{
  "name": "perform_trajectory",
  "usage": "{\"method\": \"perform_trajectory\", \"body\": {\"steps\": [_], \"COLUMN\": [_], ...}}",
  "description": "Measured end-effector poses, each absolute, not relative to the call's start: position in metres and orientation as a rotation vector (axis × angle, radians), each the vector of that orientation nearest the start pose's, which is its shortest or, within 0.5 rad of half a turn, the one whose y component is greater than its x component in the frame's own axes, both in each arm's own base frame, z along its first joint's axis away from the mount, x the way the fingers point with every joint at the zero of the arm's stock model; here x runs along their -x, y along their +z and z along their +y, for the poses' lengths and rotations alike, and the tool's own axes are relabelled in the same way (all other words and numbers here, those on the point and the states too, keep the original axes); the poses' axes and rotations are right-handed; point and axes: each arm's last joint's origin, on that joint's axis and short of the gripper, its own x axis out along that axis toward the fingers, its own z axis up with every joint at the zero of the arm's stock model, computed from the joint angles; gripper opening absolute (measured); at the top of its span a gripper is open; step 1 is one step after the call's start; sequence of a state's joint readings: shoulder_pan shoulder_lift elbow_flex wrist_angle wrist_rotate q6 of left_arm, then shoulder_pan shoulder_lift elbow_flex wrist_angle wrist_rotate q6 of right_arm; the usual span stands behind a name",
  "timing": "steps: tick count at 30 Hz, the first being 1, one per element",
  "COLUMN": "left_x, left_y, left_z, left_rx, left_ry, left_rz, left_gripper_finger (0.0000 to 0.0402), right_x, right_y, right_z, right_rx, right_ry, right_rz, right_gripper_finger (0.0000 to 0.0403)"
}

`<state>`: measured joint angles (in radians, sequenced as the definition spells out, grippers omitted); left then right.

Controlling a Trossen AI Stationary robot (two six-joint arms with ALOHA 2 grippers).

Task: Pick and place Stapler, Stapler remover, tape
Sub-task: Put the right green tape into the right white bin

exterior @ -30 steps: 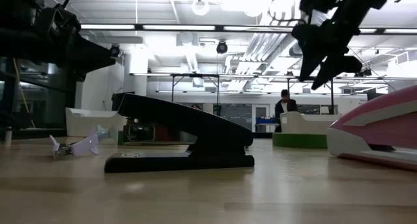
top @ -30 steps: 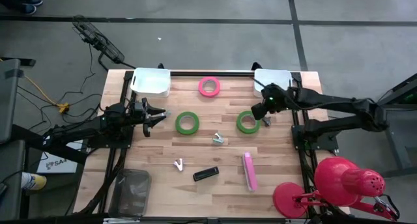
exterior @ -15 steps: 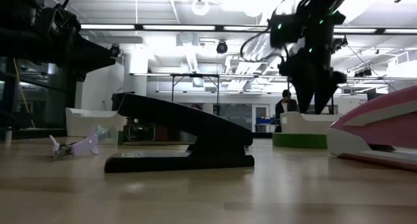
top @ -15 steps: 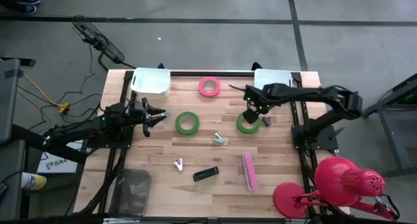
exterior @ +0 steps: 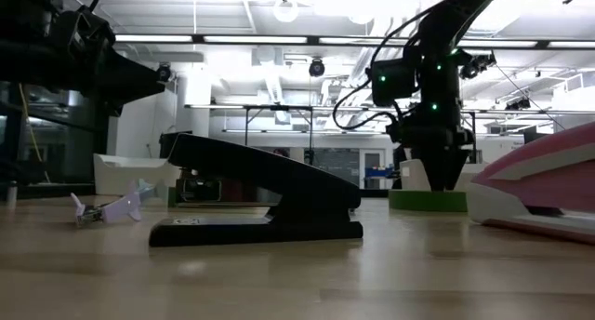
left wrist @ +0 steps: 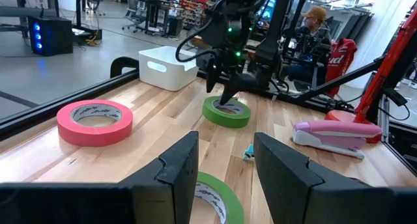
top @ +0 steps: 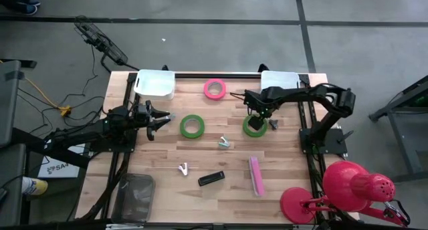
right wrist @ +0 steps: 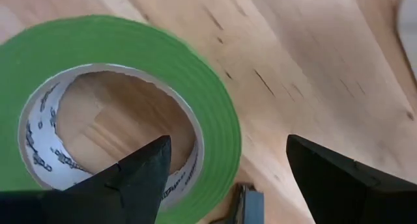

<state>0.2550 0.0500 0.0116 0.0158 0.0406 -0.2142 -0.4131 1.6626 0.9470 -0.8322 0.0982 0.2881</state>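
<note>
Right green tape (top: pixel 254 126) lies flat on the table (top: pixel 200 160), right of centre, near the right bin (top: pixel 279 81). Right gripper (top: pixel 257 118) is directly over it, pointing down, fingers spread wide and straddling the roll's wall: one finger (right wrist: pixel 140 175) over the core, the other (right wrist: pixel 345 178) outside the rim; nothing gripped, and can't tell if the tips touch the tape. Left wrist view shows the same: gripper (left wrist: pixel 229 94) tip down into the roll (left wrist: pixel 226 111). Small dark object (top: pixel 273 124) sits just beside this roll on the right. Second green tape (top: pixel 192 126) is left of centre, pink tape (top: pixel 215 89) at the back edge between the two white bins, left bin (top: pixel 155 83) at the back-left corner. Staple remover (top: pixel 224 142) lies between the green rolls, slightly nearer the front; another remover (top: pixel 183 168) is further front-left. Black stapler (top: pixel 211 178) is near the front centre, pink stapler (top: pixel 255 176) just right of it, apart. Left gripper (top: pixel 162 120) waits at the left side, hovering beside the second green tape, fingers (left wrist: pixel 176 165) partly apart, holding nothing. Red lamp (top: pixel 338 190) at the front-right corner.
</note>
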Motion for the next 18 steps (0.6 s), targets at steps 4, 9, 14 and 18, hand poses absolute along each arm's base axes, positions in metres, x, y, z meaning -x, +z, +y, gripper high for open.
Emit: {"method": "perform_trajectory", "body": {"steps": [4, 9, 14, 18], "left_x": [-0.097, -0.097, -0.097, -0.097], "left_y": [0.165, 0.165, 0.165, 0.165], "left_z": [0.024, 0.024, 0.024, 0.024], "left_rx": [0.217, 0.217, 0.217, 0.217], "left_ry": [0.216, 0.216, 0.216, 0.216], "left_rz": [-0.001, -0.001, -0.001, -0.001], "left_gripper_finger": [0.0147, 0.0147, 0.0147, 0.0147], "right_x": [-0.247, -0.248, -0.252, -0.253], "right_y": [0.151, 0.145, 0.138, 0.134], "right_z": [-0.113, -0.116, -0.118, -0.12], "right_rx": [-0.411, -0.362, -0.388, -0.442], "right_ry": [-0.568, -0.5, -0.44, -0.441], "right_rz": [1.512, 1.538, 1.534, 1.53], "right_gripper_finger": [0.0296, 0.0296, 0.0296, 0.0292]}}
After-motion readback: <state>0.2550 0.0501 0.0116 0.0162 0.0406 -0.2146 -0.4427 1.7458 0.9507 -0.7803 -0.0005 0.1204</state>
